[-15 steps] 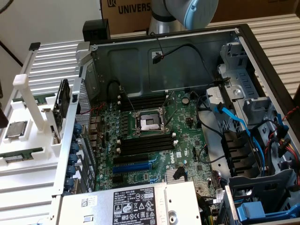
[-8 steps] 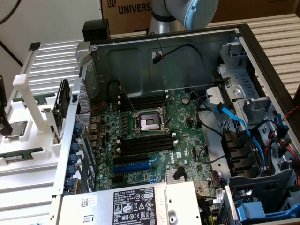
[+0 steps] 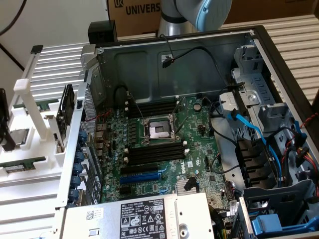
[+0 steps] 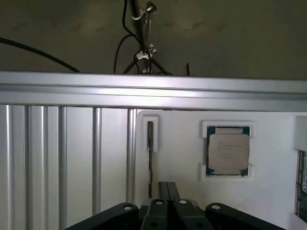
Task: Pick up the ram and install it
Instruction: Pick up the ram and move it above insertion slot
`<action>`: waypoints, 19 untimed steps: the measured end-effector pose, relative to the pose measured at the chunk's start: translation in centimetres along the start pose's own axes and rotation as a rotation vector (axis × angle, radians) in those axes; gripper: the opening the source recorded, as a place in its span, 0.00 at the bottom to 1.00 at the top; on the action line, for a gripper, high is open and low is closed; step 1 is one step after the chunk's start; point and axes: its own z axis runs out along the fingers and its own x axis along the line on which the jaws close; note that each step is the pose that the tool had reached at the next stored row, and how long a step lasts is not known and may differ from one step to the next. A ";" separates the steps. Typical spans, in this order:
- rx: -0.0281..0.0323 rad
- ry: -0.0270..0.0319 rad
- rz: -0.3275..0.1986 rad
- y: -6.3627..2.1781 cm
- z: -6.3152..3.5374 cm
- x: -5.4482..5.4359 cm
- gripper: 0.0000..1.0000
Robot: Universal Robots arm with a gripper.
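My gripper (image 4: pixel 168 188) hangs above a white holder (image 4: pixel 182 167), its two dark fingers pressed together with nothing between them. Just past the fingertips a thin dark stick, the ram (image 4: pixel 150 153), stands on edge in a narrow slot of that holder. In the exterior view the ram (image 3: pixel 65 112) is a green board upright on the white holder (image 3: pixel 30 107) at that view's left. The open computer case holds a green motherboard (image 3: pixel 199 124) with long black slots (image 3: pixel 152 152) beside the processor socket (image 3: pixel 157 129).
A square silver processor chip (image 4: pixel 228 151) lies in its own pocket next to the ram's slot. A green board (image 4: pixel 302 184) lies beyond it. An aluminium rail (image 4: pixel 153 91) borders the holder. Cables (image 3: pixel 249 129) and drive bays crowd the case's right side.
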 end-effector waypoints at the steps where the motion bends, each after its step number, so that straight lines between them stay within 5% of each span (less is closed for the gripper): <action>1: 0.0001 -0.0001 0.000 0.01 0.38 0.1 0.11; 8: -0.0017 0.0000 0.000 -0.13 0.79 0.3 0.11; 11: -0.0016 0.0000 0.000 -0.13 0.79 0.3 0.25; 19: -0.0038 -0.0001 0.000 -0.17 0.78 1.2 0.25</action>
